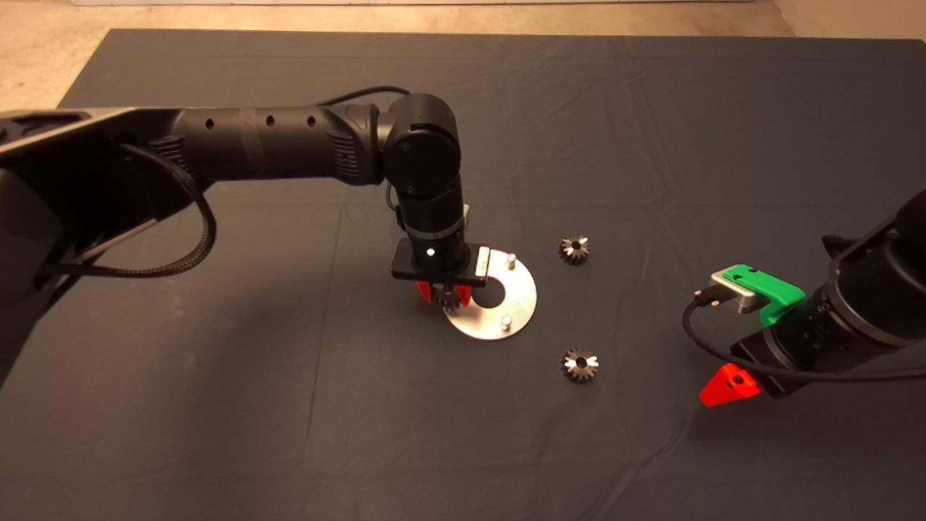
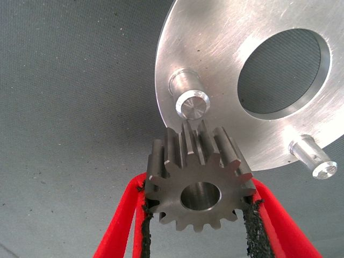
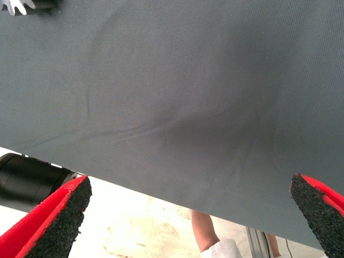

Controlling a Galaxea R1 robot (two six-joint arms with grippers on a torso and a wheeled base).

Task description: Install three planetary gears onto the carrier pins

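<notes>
Gripping one planetary gear (image 2: 198, 185) between its pads, the left end effector (image 1: 444, 293) is held at the near-left rim of the carrier plate (image 1: 517, 300), beside one pin (image 2: 191, 99). No gear is seated yet; two gears (image 1: 574, 250) lie on the worktop toward its right edge. Bore-to-pin alignment is needed next, then lowering. The right end effector (image 3: 188, 215) is parked near the right edge, fingers apart.

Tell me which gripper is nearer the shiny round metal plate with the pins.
Left. The left gripper holds a gear over the shiny round metal plate; the right gripper waits far off at the mat's right side.
</notes>
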